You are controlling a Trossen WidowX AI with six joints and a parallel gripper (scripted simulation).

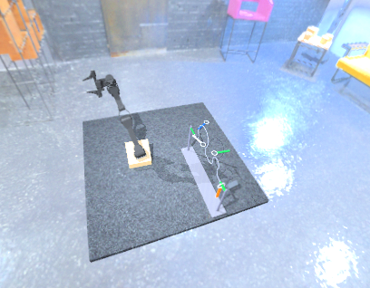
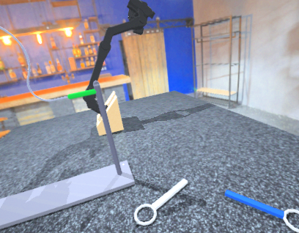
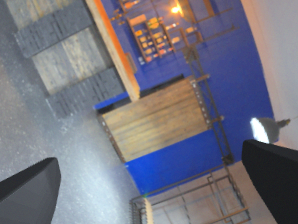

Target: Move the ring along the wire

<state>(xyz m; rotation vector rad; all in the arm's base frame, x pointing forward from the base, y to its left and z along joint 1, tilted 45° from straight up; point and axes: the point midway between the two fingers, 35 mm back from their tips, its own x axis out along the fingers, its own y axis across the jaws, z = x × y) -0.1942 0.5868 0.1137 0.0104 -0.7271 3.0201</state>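
The ring with the orange handle (image 1: pixel 219 193) hangs at the near end of the wire, around the green part (image 1: pixel 223 187) beside the near post (image 1: pixel 221 201); the handle points down. The thin wire (image 1: pixel 217 169) (image 2: pixel 28 69) curves to the other green part (image 1: pixel 192 131) (image 2: pixel 81 94) at the far post (image 1: pixel 189 140) (image 2: pixel 108 128). The orange handle is outside the exterior view and the wrist view. My gripper (image 1: pixel 87 86) (image 3: pixel 153 160) is open and empty, raised high on the far side of the arm base, well away from wire and ring.
Both posts stand on a pale base strip (image 1: pixel 201 178) (image 2: pixel 67 194). Loose rings with a white handle (image 1: pixel 198 139) (image 2: pixel 171 194), a blue handle (image 1: pixel 201 126) (image 2: pixel 254 204) and a green handle (image 1: pixel 223 151) lie on the dark mat (image 1: pixel 115 213) beyond the strip.
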